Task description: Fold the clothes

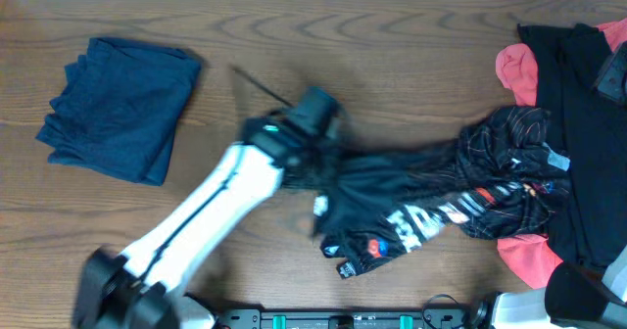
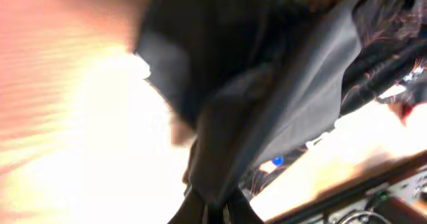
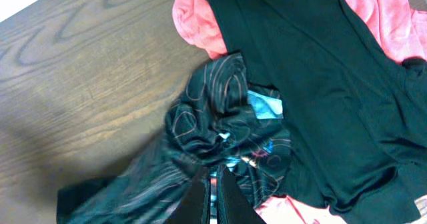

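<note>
The left pincer [image 2: 212, 214] is clenched on a fold of the black jersey [image 1: 392, 187]. In its wrist view the dark cloth comes straight out from between the closed fingers and spreads away from them. From that grip the jersey runs off to the pincer's right across the table [image 1: 392, 35]. Its white-lettered part lies on the robot's side of the pincer, and its orange-lined end is bunched against the pile.

Round the pincer itself the wood is bare, with open board beyond its tips up to the table's far edge and open board on its left. Well out on that left side, apart from everything else, the navy garment [image 1: 118, 109] lies flat in a rough rectangle.

The right pincer [image 3: 213, 199] has its fingers pressed together, their tips high above the jersey's crumpled, orange-lined end. Whether cloth is nipped between them I cannot tell. Below those tips the bunch heaps up.

To the right of the bunch a plain black garment [image 3: 320, 84] lies flat, its long straight edge running away from the pincer and partly under the jersey. Farther still, coral-red pieces [image 3: 197, 21] stick out from under that black cloth. Left of the right pincer the tabletop is bare wood as far as its pale far edge.
</note>
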Controlling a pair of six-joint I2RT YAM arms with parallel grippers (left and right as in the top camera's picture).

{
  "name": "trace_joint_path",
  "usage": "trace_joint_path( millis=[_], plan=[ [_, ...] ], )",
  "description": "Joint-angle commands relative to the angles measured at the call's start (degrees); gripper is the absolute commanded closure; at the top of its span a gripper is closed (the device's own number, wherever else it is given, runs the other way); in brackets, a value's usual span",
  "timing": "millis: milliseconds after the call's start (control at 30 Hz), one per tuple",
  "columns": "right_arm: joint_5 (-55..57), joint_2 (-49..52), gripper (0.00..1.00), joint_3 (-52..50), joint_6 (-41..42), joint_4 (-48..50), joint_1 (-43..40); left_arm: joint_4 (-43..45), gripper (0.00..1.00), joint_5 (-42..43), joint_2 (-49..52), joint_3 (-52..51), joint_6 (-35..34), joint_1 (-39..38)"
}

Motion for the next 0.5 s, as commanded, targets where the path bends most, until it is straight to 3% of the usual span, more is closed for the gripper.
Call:
trace_joint_path(
  millis=[0,267,467],
  plan=[
    [0.68,-0.52,0.95,-3.32,-0.61,0.0,-0.26,-3.52,0.94,-0.79,-3.19,0.07,1.57,2.8],
    [-0.66,-0.52,0.89,-19.47,-0.59,6.34,-0.24,-11.8,0.94,-4.63,-4.98,0.07,2.95,6.69],
    [-2.14,-0.52,0.81,-32.7,-0.35,17.09,-0.24,-12.2,0.94,-5.27,-4.98,0.07,3.15,10.95]
  ],
)
